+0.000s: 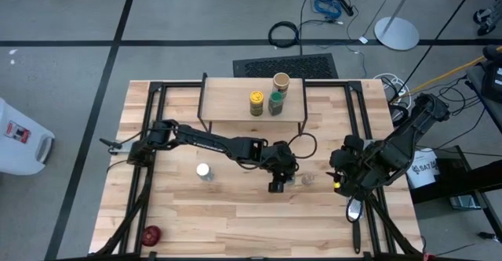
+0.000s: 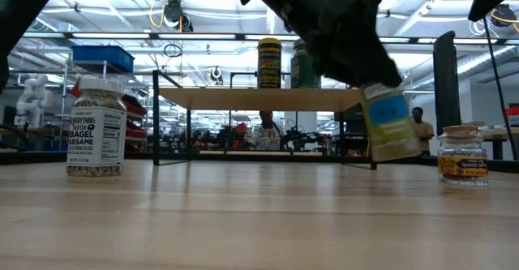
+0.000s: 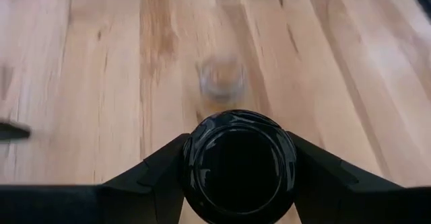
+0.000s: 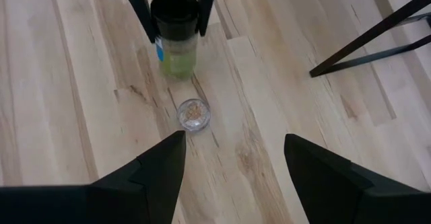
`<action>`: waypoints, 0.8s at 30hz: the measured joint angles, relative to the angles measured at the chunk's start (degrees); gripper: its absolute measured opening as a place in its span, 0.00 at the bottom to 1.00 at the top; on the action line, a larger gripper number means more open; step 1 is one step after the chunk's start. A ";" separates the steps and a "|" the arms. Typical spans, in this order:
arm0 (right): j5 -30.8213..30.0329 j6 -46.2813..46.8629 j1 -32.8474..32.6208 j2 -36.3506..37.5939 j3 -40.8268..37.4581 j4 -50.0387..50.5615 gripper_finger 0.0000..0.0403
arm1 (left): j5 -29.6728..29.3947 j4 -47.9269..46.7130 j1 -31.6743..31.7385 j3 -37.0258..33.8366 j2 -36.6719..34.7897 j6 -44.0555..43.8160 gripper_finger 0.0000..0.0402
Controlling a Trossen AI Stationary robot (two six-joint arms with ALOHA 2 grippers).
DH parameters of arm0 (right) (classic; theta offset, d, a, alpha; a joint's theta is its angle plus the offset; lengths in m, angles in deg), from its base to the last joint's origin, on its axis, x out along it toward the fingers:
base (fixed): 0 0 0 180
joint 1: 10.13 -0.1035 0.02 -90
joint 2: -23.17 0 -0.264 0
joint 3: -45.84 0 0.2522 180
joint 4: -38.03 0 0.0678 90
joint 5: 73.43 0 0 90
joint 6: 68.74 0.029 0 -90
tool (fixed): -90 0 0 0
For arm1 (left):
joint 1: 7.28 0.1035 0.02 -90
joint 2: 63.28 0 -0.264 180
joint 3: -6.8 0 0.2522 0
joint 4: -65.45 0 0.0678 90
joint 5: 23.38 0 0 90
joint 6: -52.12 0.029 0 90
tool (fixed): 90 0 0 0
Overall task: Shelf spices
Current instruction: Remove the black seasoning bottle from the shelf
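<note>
The shelf point(image 1: 231, 108) stands at the table's far middle. On its wood top stand the yellow jar point(image 1: 256, 103), the green-lidded jar point(image 1: 275, 103) and the tan jar point(image 1: 281, 81). The white-capped jar point(image 1: 204, 171) stands on the table, left of centre. My left gripper point(image 1: 276, 184) is shut on the dark-lidded clear jar point(image 2: 389, 124) near the table's middle. A small cork-topped glass jar point(image 1: 307, 179) stands on its base just to the right of it. My right gripper point(image 4: 232, 157) hangs open above the table's right side, with nothing between its fingers. My left gripper pinches the dark-lidded jar at its black lid point(image 3: 239, 163), one finger point(image 3: 158, 173) on each side of it. The fingers slant down from the table's left. The jar hangs below them, tilted, its base point(image 2: 397, 152) clear of the table.
A red round object point(image 1: 150, 234) lies near the table's front left corner. A flat grater point(image 1: 354, 212) lies at the front right, under the right arm. Bare wood shows between the white-capped jar and the front edge.
</note>
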 joint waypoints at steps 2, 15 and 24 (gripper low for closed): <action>0.00 0.08 0.01 0.00 0.00 -0.02 0.60 | -0.03 0.77 0.13 -0.06 0.53 0.14 0.54; 0.04 0.00 -0.03 -0.02 0.00 0.04 0.60 | -0.16 3.61 0.16 -0.08 2.62 1.12 0.54; 0.02 -0.02 -0.04 -0.02 0.00 0.02 0.60 | -0.16 5.13 0.16 -0.08 2.62 1.54 0.58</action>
